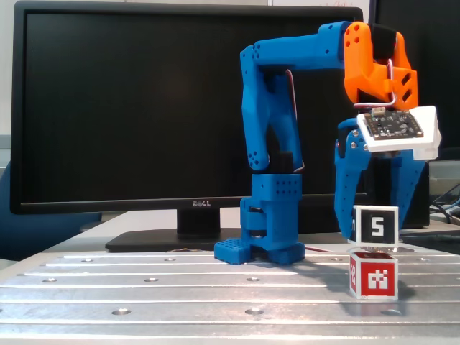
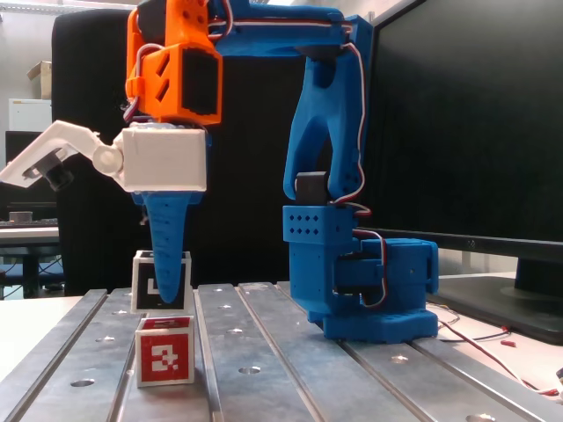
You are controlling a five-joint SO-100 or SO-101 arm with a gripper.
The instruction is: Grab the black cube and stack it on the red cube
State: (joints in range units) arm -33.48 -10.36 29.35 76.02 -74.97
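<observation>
The black cube (image 1: 375,225), white-bordered with a white "5", sits between the blue fingers of my gripper (image 1: 376,228), which is shut on it. It hangs directly over the red cube (image 1: 374,274), which stands on the metal table. The gap between the two cubes is very thin, and I cannot tell whether they touch. In the other fixed view, one blue finger (image 2: 170,255) covers part of the black cube (image 2: 148,283), and the red cube (image 2: 165,352) stands just below it.
The arm's blue base (image 1: 266,230) stands on the slotted metal table (image 1: 180,287), left of the cubes in one fixed view. A black Dell monitor (image 1: 129,108) stands behind the table. Thin wires (image 2: 493,338) lie beside the base.
</observation>
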